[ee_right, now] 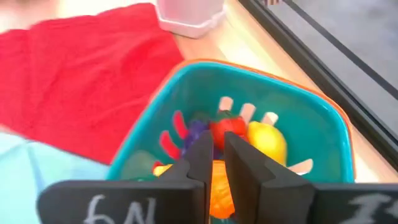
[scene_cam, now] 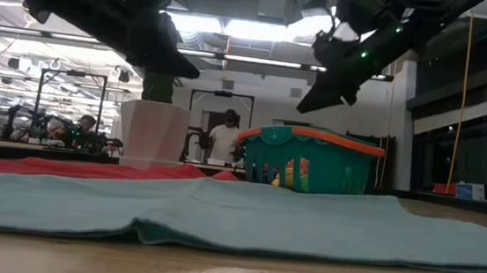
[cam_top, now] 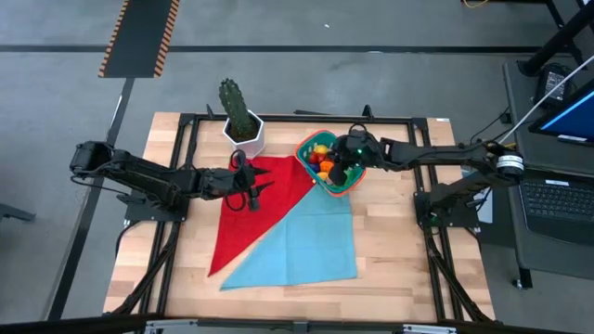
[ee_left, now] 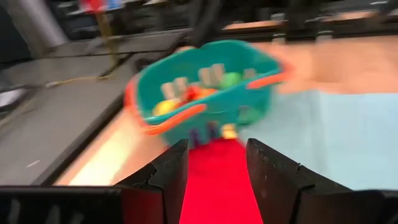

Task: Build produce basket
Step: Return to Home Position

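Note:
The teal basket (cam_top: 306, 148) with an orange-red rim stands at the far middle of the table, at the far edge of the cloths. Produce (cam_top: 322, 156) lies inside it: a lemon (ee_right: 267, 140), a red piece (ee_right: 227, 127), an orange piece (ee_right: 221, 186) and something purple (ee_right: 196, 130). My right gripper (ee_right: 216, 146) hangs above the basket's opening, slanting down, its fingers a narrow gap apart with nothing between them. My left gripper (ee_left: 216, 149) is open and empty above the red cloth, left of the basket (ee_left: 205, 81) and pointing toward it.
A white pot with a cactus (cam_top: 243, 130) stands at the far edge, left of the basket. A red cloth (cam_top: 251, 218) and a light blue cloth (cam_top: 306, 246) cover the table's middle. Bare wood (cam_top: 399, 241) lies to the right. A person (scene_cam: 226, 135) stands in the room beyond.

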Controlling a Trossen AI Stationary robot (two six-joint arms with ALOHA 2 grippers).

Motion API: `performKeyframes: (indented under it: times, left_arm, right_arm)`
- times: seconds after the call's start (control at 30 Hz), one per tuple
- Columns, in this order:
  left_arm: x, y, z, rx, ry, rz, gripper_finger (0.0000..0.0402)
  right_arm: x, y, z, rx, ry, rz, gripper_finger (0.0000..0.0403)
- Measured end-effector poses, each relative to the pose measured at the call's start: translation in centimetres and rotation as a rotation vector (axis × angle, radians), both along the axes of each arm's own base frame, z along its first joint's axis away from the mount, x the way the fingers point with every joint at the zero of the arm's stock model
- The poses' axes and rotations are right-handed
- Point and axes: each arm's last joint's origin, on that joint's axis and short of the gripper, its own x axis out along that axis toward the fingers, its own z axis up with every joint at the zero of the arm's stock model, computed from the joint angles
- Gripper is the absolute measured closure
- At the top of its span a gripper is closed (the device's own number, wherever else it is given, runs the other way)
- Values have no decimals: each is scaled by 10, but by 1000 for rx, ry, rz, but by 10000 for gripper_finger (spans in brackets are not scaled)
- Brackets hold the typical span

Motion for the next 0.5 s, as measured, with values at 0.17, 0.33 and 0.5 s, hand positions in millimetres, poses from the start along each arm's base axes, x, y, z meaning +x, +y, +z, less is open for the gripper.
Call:
performKeyframes:
  times: [0.17, 0.33, 0.5]
  left_arm:
    - [-10, -3, 11, -7, -32, -86, 243]
    - [-40, -5, 11, -23, -129, -102, 245]
    - [-74, -10, 8, -31, -265, -170, 252]
  right_arm:
    - [-15, 22, 2, -15, -69, 59, 359]
    - [-35, 49, 1, -44, -226, 149, 359]
    - [-57, 72, 0, -100, -366, 259, 359]
